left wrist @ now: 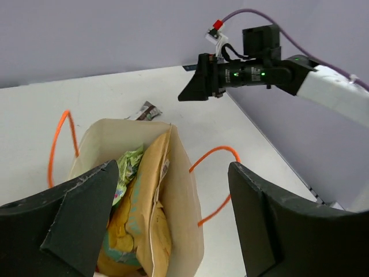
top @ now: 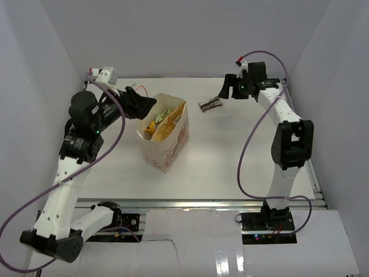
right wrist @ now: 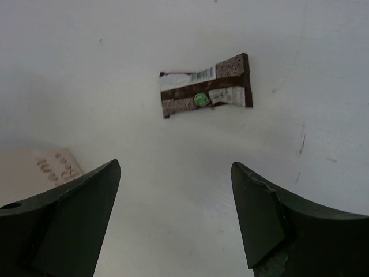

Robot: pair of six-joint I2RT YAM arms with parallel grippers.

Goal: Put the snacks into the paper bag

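The dark brown-and-white bar (right wrist: 206, 86) is seen lying flat on the table (top: 230, 161) near its far edge, to the right of the paper bag (top: 170, 147) and apart from it. It is judged to be light, thin and slick in its wrapper, bending rather than breaking; it is best taken across its narrow width, with the fingers brought down to the tabletop on either long side.

Bare table is left all around the bar, so a descent from above is unobstructed. The right gripper (right wrist: 173, 173) is held over it with its jaws apart and nothing between them.

The bag stands left of the table's middle, and the tan chip bag (left wrist: 147, 190) and green pouch (left wrist: 130, 164) are seen inside. Little room is left at the mouth, and the orange cord handles (left wrist: 213, 153) could be snagged. The bag is judged light and easily tipped. The left gripper (left wrist: 173, 173) is poised over the mouth, jaws wide, gripping nothing.
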